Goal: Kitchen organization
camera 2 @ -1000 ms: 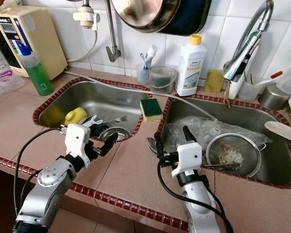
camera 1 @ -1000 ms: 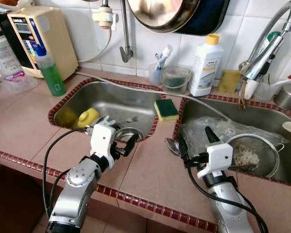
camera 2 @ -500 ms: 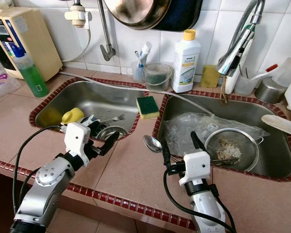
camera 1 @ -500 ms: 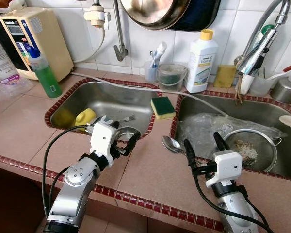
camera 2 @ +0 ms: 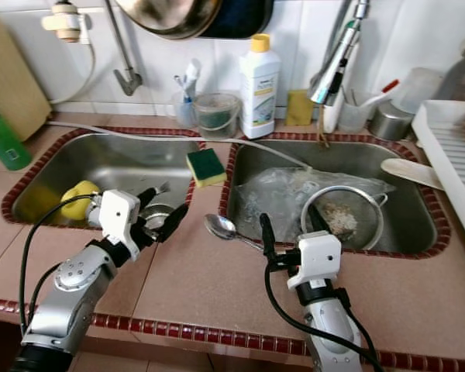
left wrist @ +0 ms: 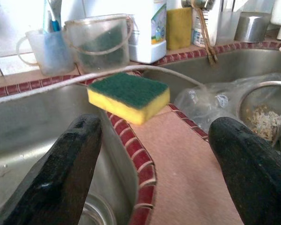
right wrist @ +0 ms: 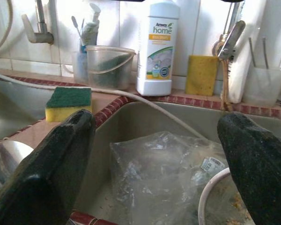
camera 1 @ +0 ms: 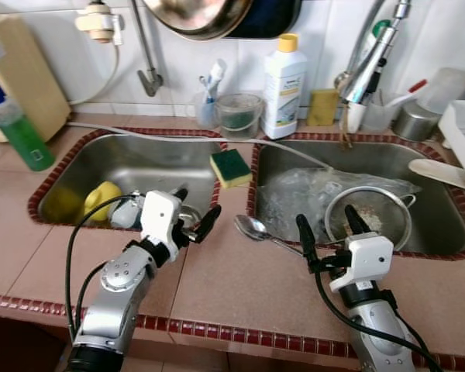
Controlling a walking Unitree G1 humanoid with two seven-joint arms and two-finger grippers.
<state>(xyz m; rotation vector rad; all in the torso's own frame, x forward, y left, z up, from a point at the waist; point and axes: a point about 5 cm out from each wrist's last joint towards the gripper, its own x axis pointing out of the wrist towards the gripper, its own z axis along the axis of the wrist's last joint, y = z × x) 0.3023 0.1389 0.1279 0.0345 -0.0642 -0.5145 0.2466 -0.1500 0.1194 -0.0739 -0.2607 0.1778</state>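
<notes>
My view has swung right since a second ago, bringing a white dish rack (camera 2: 456, 167) into sight, while the metal spoon (camera 1: 252, 227) lies bowl-up on the tiled counter (camera 1: 240, 279) between the two sinks, just left of my right pincer (camera 1: 324, 225). Both pincers gape wide and empty, the left pincer (camera 1: 195, 211) at the left sink's (camera 1: 124, 163) near rim. A green-and-yellow sponge (left wrist: 129, 95) sits on the divider; a strainer (camera 2: 349, 213) rests in the right sink.

Sponge (camera 1: 231, 167) on divider between two sinks; spoon (camera 1: 253, 227) before it on counter; strainer (camera 1: 372, 221) in right sink (camera 1: 442, 232)
</notes>
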